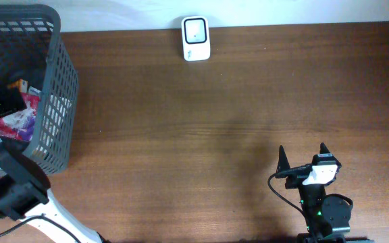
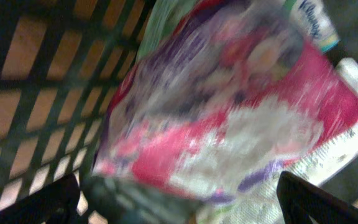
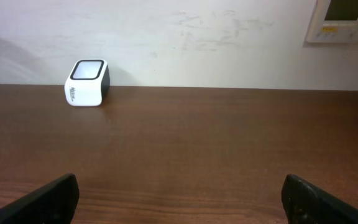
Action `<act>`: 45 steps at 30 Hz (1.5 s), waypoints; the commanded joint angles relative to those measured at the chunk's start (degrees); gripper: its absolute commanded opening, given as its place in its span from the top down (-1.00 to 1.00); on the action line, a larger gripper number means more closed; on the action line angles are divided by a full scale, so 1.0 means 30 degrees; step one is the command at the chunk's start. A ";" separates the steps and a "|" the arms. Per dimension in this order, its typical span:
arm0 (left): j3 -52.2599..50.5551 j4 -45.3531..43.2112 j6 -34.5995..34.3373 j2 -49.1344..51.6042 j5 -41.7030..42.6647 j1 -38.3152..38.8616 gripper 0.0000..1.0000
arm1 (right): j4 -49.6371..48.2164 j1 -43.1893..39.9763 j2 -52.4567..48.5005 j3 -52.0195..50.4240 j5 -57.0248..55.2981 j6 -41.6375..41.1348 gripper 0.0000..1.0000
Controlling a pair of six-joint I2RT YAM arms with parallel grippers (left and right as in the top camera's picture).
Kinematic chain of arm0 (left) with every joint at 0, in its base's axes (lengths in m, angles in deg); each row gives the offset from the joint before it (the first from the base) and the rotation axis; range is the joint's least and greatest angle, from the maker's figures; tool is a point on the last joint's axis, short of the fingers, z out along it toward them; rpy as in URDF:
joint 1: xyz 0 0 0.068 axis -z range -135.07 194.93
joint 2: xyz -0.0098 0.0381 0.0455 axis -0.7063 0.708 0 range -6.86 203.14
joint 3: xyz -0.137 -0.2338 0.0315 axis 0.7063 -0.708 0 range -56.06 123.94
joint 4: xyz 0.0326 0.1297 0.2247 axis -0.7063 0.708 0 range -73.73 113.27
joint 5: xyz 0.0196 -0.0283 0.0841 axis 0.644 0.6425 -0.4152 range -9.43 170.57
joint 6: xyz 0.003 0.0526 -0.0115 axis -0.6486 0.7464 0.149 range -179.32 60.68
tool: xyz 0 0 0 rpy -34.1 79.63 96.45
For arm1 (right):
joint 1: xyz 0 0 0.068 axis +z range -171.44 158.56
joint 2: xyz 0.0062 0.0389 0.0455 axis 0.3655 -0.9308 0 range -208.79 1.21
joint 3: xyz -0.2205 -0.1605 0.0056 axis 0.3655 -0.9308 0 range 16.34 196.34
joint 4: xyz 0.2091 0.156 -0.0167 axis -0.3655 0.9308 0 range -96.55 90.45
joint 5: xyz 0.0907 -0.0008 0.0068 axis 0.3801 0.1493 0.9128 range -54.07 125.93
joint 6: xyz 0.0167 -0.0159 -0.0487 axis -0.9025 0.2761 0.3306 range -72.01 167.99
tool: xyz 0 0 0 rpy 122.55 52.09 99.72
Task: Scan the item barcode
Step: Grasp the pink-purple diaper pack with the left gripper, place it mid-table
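Left tool [image 2: 179,204], wide open and empty, hovers over a pink packet [image 2: 229,118] in the basket [image 1: 54,101]; right tool [image 1: 302,160], likewise open and empty, faces the scanner [image 1: 196,38].

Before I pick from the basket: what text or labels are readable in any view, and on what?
"Kleenex": on the white pack behind the pink packet, running off the frame edge.
Print on the pink packet: blurred, unreadable.
Side logo on the scanner: too small to read.
Labels on the wall panel: too small to read.

White scanner [image 1: 196,38], mesh basket [image 1: 56,108], wooden table [image 1: 181,135]
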 commanded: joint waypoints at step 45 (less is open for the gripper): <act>-0.0379 0.0750 -1.3865 -0.8051 0.4787 1.5336 1.00 | 0.0036 -0.0131 0.0146 -0.0160 -0.0124 -0.0022 -0.97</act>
